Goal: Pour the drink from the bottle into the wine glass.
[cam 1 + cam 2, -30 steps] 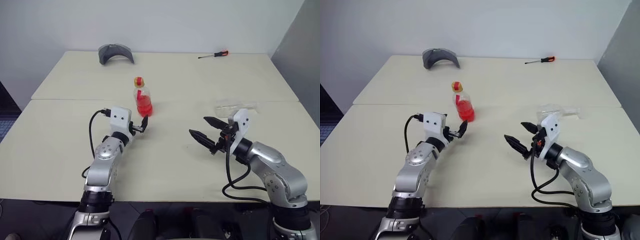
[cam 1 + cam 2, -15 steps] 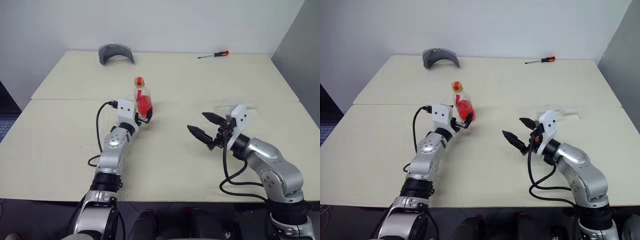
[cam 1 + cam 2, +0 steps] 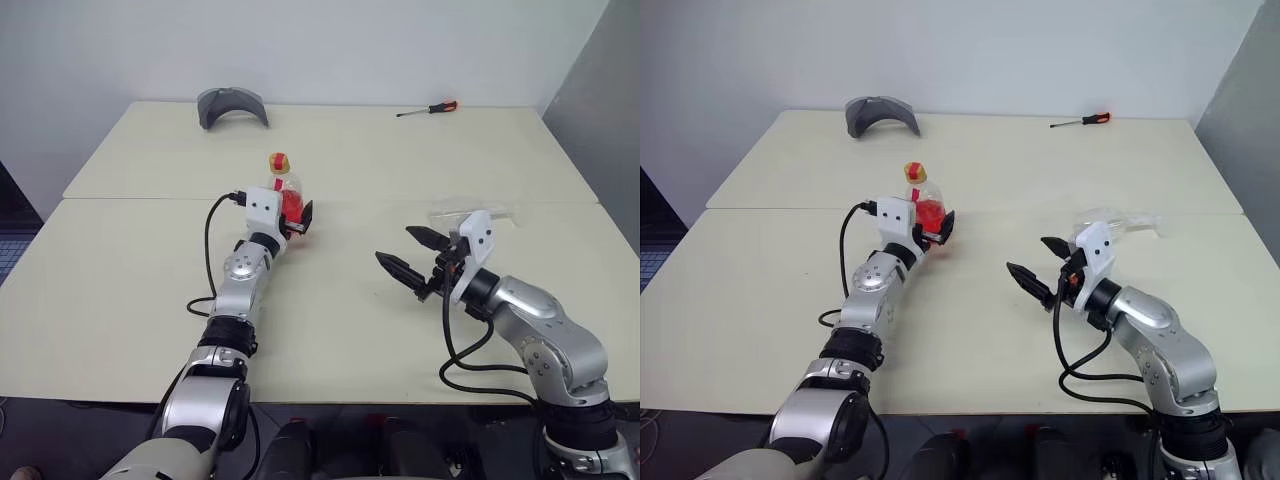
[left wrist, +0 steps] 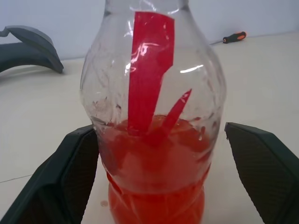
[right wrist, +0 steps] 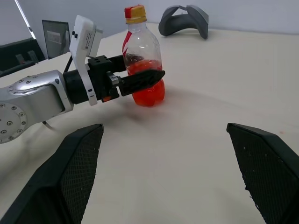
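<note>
Red drink fills the lower half of the capped bottle [image 3: 285, 198], upright on the table [image 3: 140, 270]. Eye views: left gripper [image 3: 298, 220] brackets the bottle, jaws unclosed; right gripper [image 3: 408, 254] hovers spread and empty; the glass [image 3: 470, 212] lies behind it. Left wrist view: left finger [image 4: 63, 179] touches the body, the right stands clear; centre before closing. Right wrist view: fingers sit level at the liquid; grip there.
</note>
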Controlling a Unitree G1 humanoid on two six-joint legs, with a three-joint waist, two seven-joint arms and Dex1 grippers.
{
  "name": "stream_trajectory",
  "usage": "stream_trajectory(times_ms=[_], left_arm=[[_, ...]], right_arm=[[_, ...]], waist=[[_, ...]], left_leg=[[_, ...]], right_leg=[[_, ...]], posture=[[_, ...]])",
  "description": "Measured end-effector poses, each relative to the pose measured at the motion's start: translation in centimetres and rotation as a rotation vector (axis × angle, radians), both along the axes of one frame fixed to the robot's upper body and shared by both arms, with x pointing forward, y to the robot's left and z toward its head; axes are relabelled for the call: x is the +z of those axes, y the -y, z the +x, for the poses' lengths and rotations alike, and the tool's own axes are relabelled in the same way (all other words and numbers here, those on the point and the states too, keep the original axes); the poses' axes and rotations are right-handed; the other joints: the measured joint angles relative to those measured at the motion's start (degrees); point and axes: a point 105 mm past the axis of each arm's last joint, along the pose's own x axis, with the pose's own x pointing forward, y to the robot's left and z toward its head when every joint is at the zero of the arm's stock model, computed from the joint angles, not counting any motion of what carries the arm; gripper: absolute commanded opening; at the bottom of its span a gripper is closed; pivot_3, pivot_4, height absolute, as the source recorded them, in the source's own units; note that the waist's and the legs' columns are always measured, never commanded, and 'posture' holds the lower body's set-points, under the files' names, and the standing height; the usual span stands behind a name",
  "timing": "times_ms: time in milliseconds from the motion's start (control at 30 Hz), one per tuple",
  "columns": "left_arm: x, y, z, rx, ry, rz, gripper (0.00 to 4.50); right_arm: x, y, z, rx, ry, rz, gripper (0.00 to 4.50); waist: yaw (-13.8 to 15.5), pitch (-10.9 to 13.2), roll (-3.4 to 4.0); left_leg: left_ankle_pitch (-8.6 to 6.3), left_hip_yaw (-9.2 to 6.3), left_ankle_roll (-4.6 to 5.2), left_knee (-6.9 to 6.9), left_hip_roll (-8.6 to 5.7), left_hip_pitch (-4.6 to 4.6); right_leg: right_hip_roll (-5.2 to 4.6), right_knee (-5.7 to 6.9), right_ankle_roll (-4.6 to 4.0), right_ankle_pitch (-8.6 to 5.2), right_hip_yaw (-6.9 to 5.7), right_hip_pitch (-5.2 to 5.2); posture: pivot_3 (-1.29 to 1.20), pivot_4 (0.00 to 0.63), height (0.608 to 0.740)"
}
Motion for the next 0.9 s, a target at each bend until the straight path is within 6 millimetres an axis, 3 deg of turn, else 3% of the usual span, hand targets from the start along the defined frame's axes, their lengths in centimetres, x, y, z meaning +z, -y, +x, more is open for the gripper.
stream_trajectory(times_ms=[300,533,667,800,900], left_arm=[[0.0,0.0,1.1,0.009,-0.007,-0.014,4.47],[0.0,-0.1,1.2,-0.002,-0.001,-0.022,2.54],[0.0,-0.2,1.2,-0.002,0.001,-0.024,2.21],[0.0,0.0,1.2,-0.022,-0.001,-0.021,2.19],[0.5,0.6,1.0,-0.074,-0.005,-0.009,2.19]], right_arm=[[0.2,0.1,-0.3,-0.002,0.009,-0.014,4.5],[0.2,0.3,-0.2,-0.018,0.009,-0.018,4.5],[0.3,0.2,-0.3,-0.018,0.014,-0.019,4.5],[0.3,0.3,-0.2,-0.028,0.013,-0.019,4.5],[1.5,0.0,0.8,-0.066,0.036,-0.018,4.5]], waist=[[-0.06,0.0,-0.01],[-0.1,0.0,-0.01],[-0.1,0.0,-0.01],[-0.1,0.0,-0.01],[-0.27,0.0,-0.01]], left_leg=[[0.0,0.0,0.01,0.0,-0.02,0.0],[0.02,0.01,-0.02,0.0,-0.03,-0.01],[0.02,0.0,-0.01,0.0,-0.03,-0.01],[0.02,0.0,-0.02,0.01,-0.03,-0.01],[0.03,0.01,-0.02,0.04,-0.03,-0.04]], right_leg=[[0.0,0.01,0.01,0.0,-0.01,0.0],[0.0,0.01,0.01,0.0,0.01,-0.01],[0.0,0.01,0.01,0.0,0.0,-0.02],[0.0,0.02,0.01,0.0,0.01,-0.02],[-0.01,0.11,0.01,0.01,0.03,-0.08]], posture=[[0.0,0.15,0.74],[0.0,0.15,0.74],[0.0,0.15,0.74],[0.0,0.15,0.74],[0.0,0.15,0.74]])
